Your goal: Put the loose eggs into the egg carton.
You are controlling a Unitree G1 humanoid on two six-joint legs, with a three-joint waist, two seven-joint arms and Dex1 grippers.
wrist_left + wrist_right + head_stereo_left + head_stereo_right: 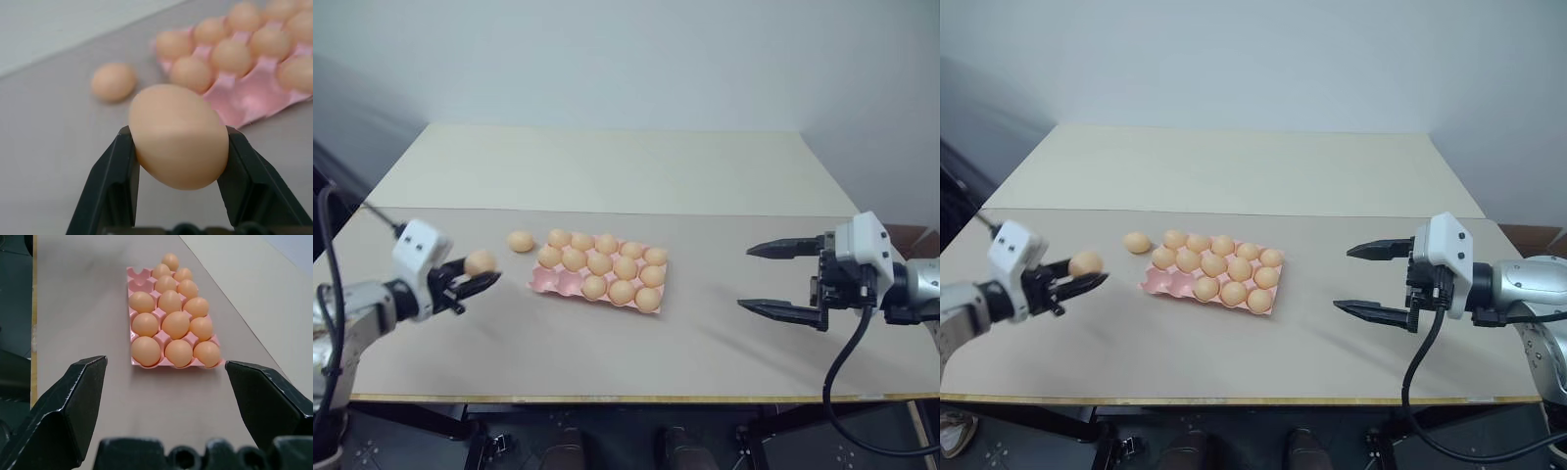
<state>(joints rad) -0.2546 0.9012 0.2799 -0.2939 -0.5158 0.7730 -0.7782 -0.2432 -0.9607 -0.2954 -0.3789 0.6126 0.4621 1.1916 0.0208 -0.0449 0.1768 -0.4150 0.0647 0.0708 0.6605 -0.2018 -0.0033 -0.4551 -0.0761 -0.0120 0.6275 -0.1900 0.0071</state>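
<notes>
My left gripper (485,276) is shut on a pale orange egg (480,261), held just above the table to the left of the egg carton (551,283). In the left wrist view the egg (178,137) sits squeezed between the two black fingers (115,186). A second loose egg (520,241) lies on the table beside the carton's far left corner. The pink carton holds several eggs; two cups at its near left end (139,276) are bare. My right gripper (744,279) hovers wide open to the right of the carton, holding nothing.
The grey-brown table (607,362) has its front edge close below both grippers. A lighter tabletop (607,166) adjoins it at the back, against a plain wall. A black cable (842,372) hangs from the right wrist.
</notes>
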